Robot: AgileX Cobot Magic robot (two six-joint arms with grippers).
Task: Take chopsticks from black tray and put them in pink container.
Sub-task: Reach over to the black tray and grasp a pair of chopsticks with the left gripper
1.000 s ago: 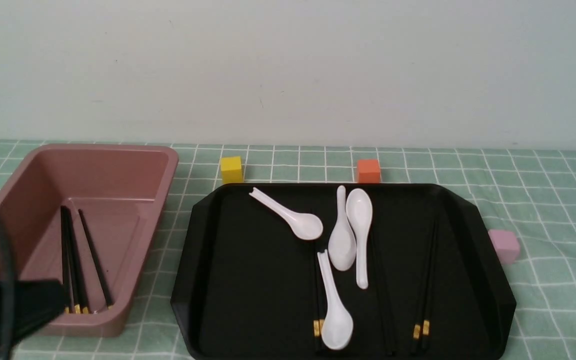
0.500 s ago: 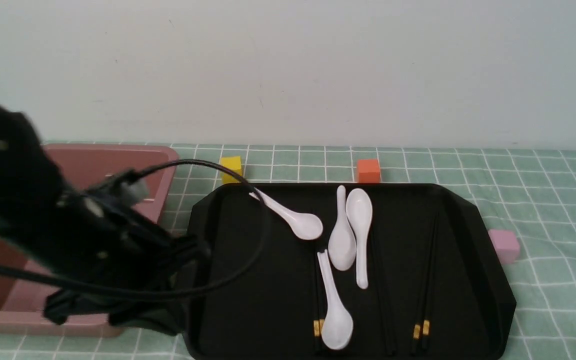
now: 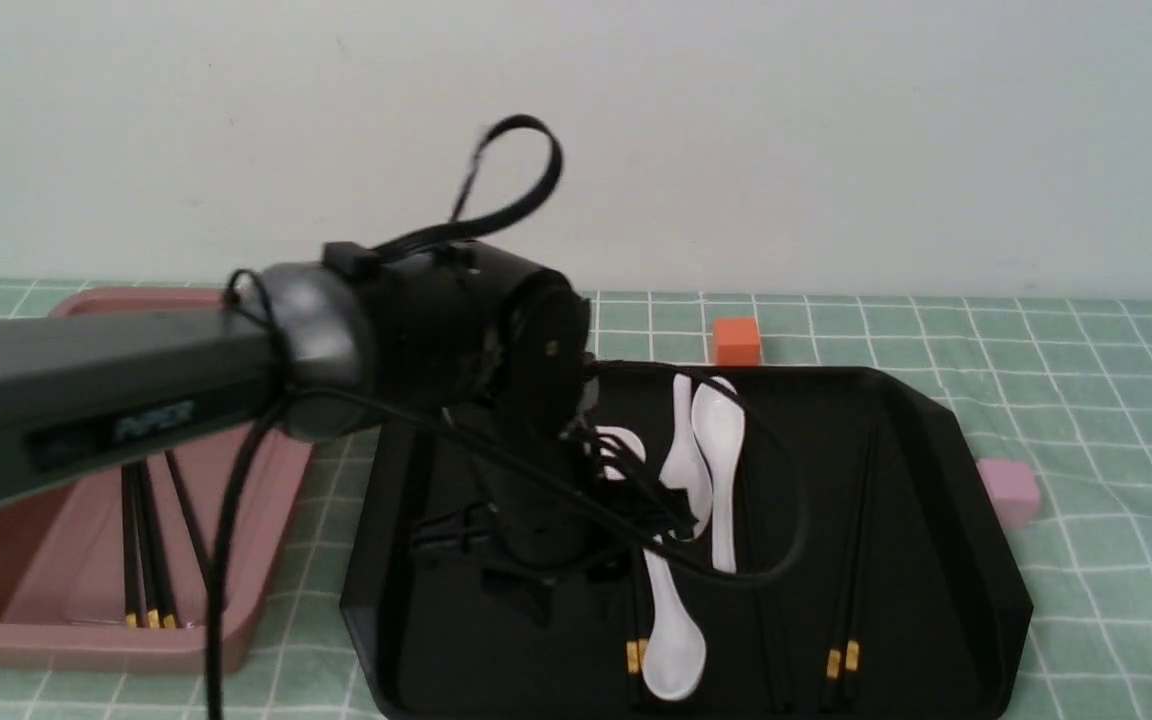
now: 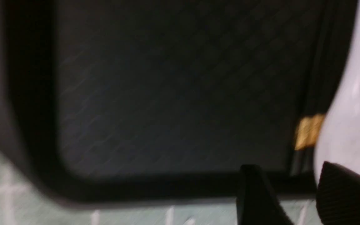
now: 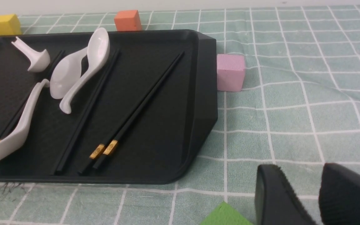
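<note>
While hovering above the tray (image 4: pixel 155 187) rim with left pincer (image 4: pixel 287 170) released and empty, risks pinching the spoon (image 4: pixel 348 125) lying against the nearest chopsticks (image 4: pixel 306 131), or skidding those flat sticks away. Shows four more in the container (image 3: pixel 86 645), right pincer (image 5: pixel 302 175) released over worktop (image 5: pixel 292 93).

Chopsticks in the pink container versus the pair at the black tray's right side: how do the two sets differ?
The container chopsticks lie inside the deep pink container; the tray pair rests on the flat floor of the black tray. The container chopsticks splay, one angling off; the tray pair lies close together. The left arm hides the container chopsticks' far ends; the tray pair shows whole. Both sets are black with gold bands.
</note>
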